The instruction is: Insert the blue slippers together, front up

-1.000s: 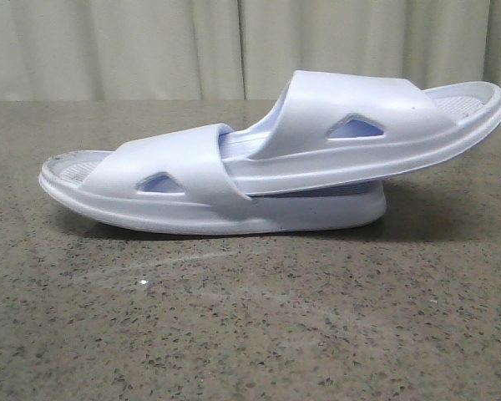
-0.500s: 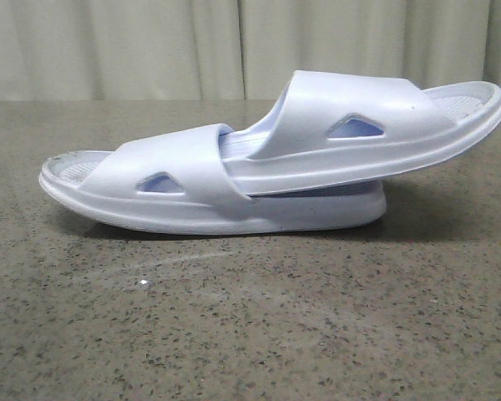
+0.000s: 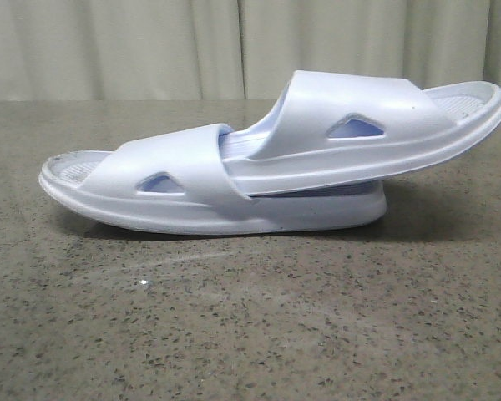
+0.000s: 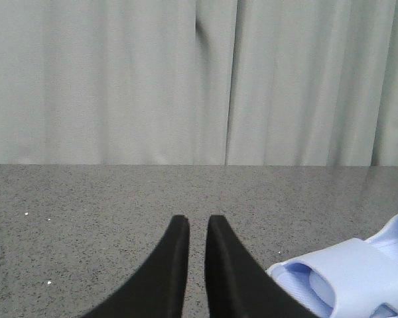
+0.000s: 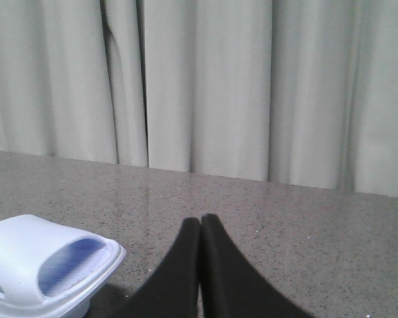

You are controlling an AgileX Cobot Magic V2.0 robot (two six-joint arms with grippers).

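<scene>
Two pale blue-white moulded foam slippers (image 3: 234,180) are seen on the speckled grey stone worktop (image 3: 250,334), counted as one pair: the lower slipper (image 3: 163,196) lies flat, and the upper slipper (image 3: 376,125) is pushed under its strap, tilted upward. Both are held by neither gripper. The left gripper (image 4: 198,225) is nearly closed, a thin gap showing, just beside a slipper. The right gripper (image 5: 200,222) is pressed together, a slipper lying near it.

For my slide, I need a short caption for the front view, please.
Two pale blue slippers nested on a speckled table, one slid under the other's strap, no gripper in view.
</scene>
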